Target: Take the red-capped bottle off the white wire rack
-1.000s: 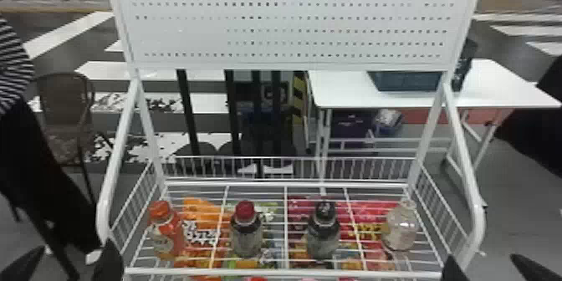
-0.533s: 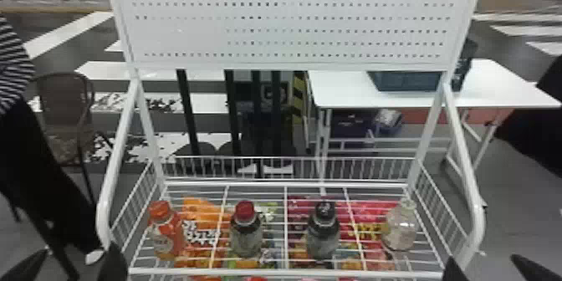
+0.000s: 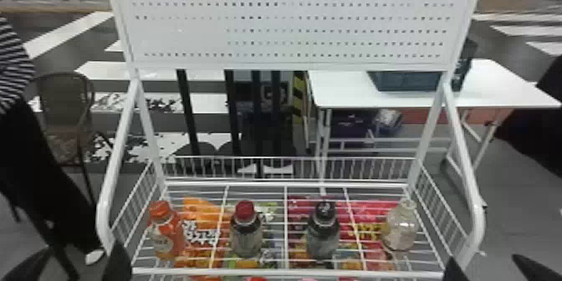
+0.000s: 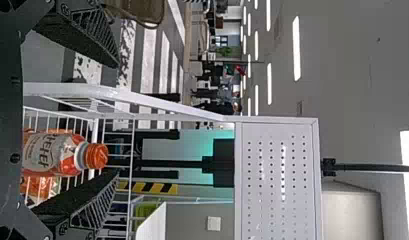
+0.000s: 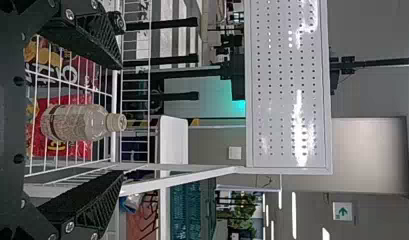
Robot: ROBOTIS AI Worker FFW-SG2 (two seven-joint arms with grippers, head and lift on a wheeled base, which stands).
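The red-capped bottle (image 3: 246,232) stands upright on the white wire rack (image 3: 285,228), second from the left in a row of bottles. At the lower left of the head view, my left gripper (image 3: 75,261) stands open by the rack's left front corner. In the left wrist view, an orange-capped bottle (image 4: 54,154) is beyond the open left gripper (image 4: 117,118), untouched. My right gripper (image 3: 491,267) is parked open at the rack's right front corner; from its wrist, the right gripper (image 5: 121,120) faces a clear bottle (image 5: 79,122).
Left of the red-capped bottle is the orange-capped one (image 3: 166,234); right of it is a black-capped bottle (image 3: 323,234). Colourful packages (image 3: 200,234) lie below the wires. Curved side rails (image 3: 470,175) and a perforated back panel (image 3: 200,37) frame the rack.
My left gripper has shifted slightly to the right, toward the rack's left front corner. The right gripper and the bottles have kept their places.
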